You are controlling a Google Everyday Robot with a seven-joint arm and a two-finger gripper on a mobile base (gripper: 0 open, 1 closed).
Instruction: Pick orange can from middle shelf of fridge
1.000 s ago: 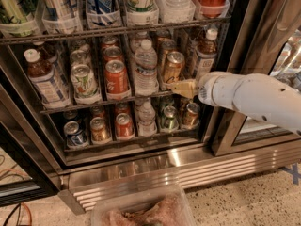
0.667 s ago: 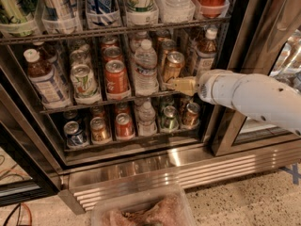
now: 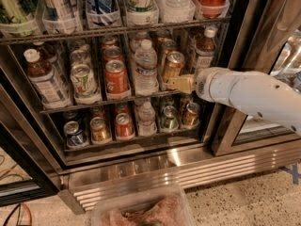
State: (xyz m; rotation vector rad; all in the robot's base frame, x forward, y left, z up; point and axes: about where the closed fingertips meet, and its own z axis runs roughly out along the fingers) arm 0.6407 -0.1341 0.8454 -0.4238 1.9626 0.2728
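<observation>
The fridge (image 3: 235, 126) stands open, with its ribbed steel base (image 3: 155, 171) below. The middle shelf (image 3: 113, 100) holds tea bottles, small cans and a water bottle (image 3: 146, 67). The orange can (image 3: 173, 66), dull golden-orange with a silver lid, stands right of the water bottle and leans to the right. My gripper (image 3: 181, 83), cream-coloured at the end of a white arm (image 3: 249, 95) reaching in from the right, is at the can's lower part and part open. The can's base is hidden behind the gripper.
A brighter red-orange can (image 3: 116, 76) and a white-and-green can (image 3: 83, 81) stand left of the water bottle. A tea bottle (image 3: 204, 51) is just right of the orange can. The upper rack holds tall cans and the lower rack small cans. A clear bin (image 3: 141, 211) sits on the floor in front.
</observation>
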